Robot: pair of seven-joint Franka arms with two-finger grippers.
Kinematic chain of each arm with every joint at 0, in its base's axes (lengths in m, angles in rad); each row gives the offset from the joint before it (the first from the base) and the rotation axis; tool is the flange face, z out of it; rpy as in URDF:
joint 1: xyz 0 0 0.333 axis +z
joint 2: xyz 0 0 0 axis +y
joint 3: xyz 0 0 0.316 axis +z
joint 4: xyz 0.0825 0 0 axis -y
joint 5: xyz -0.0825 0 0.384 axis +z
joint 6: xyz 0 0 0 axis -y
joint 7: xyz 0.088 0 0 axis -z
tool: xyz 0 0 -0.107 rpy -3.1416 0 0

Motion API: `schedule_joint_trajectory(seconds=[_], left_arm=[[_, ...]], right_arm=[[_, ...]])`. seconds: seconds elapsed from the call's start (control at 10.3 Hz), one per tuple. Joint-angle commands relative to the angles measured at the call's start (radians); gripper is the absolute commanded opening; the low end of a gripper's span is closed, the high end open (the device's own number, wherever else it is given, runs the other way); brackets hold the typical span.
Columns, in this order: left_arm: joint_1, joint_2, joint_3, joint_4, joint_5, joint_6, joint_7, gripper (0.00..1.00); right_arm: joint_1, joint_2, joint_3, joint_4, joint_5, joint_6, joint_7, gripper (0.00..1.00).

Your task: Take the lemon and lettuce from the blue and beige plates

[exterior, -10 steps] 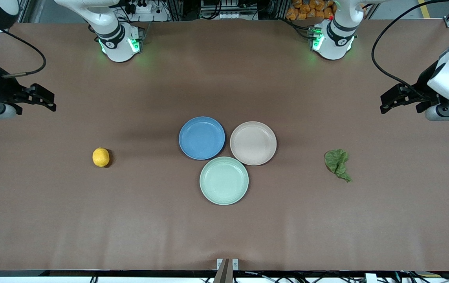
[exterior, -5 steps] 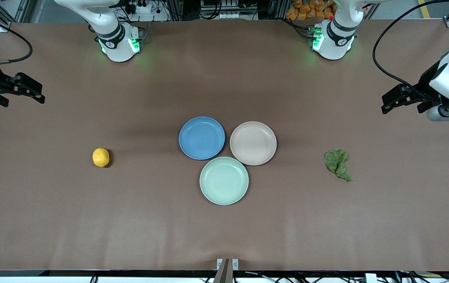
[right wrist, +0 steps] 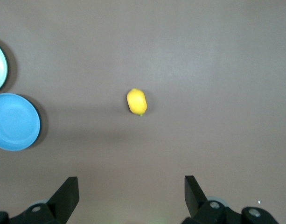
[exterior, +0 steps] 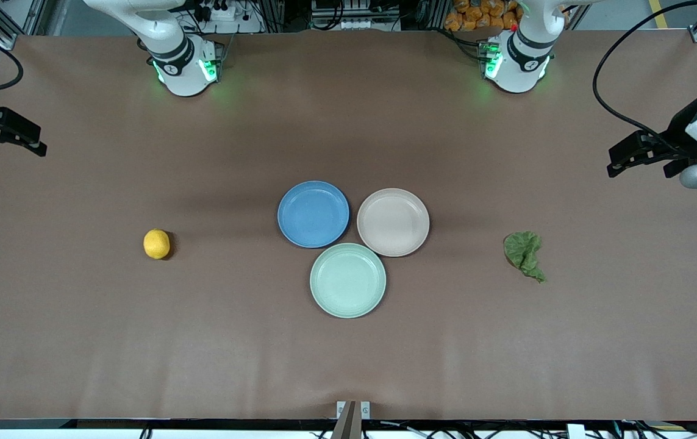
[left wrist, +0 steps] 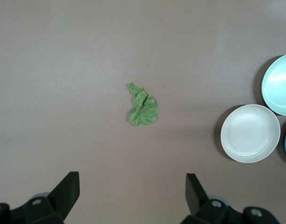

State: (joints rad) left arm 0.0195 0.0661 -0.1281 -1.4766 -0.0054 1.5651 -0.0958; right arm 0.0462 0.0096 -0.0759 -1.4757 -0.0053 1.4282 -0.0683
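Observation:
The lemon [exterior: 157, 244] lies on the bare table toward the right arm's end, also in the right wrist view [right wrist: 136, 101]. The lettuce [exterior: 523, 253] lies on the table toward the left arm's end, also in the left wrist view [left wrist: 143, 106]. The blue plate [exterior: 313, 213] and the beige plate [exterior: 393, 221] sit side by side mid-table, both empty. My right gripper [exterior: 38, 141] [right wrist: 131, 189] is open and empty, high over the right arm's end of the table. My left gripper [exterior: 611, 162] [left wrist: 132, 186] is open and empty, high over the left arm's end.
A pale mint-green plate [exterior: 347, 280] sits empty, touching both other plates, nearer to the front camera. The two arm bases [exterior: 183, 67] [exterior: 516, 61] stand at the table's back edge. Cables hang by each wrist.
Both grippers have drawn outward toward their own ends of the table, the right one farther. Lemon, lettuce and plates have not moved.

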Motion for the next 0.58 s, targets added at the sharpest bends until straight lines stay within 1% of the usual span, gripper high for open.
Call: schedule_joint_trajectory(seconds=[0.0,0.19,0.29,0.49], left_arm=[[0.002,-0.016,-0.001,-0.004,0.021,-0.008,0.025,1.0],[0.004,-0.015,-0.001,0.002,0.019,-0.008,0.025,1.0],[0.002,-0.014,-0.001,0.007,0.019,-0.008,0.025,1.0],[0.003,-0.012,0.001,0.007,0.019,-0.007,0.025,1.0]], right_arm=[[0.015,0.023,-0.018,0.037,-0.012,-0.042,0.019,1.0],[0.02,0.027,-0.019,0.032,-0.015,-0.028,0.019,1.0],[0.024,0.027,-0.019,0.026,-0.013,0.012,0.019,1.0],[0.026,0.044,-0.019,0.034,-0.015,0.021,0.019,1.0]])
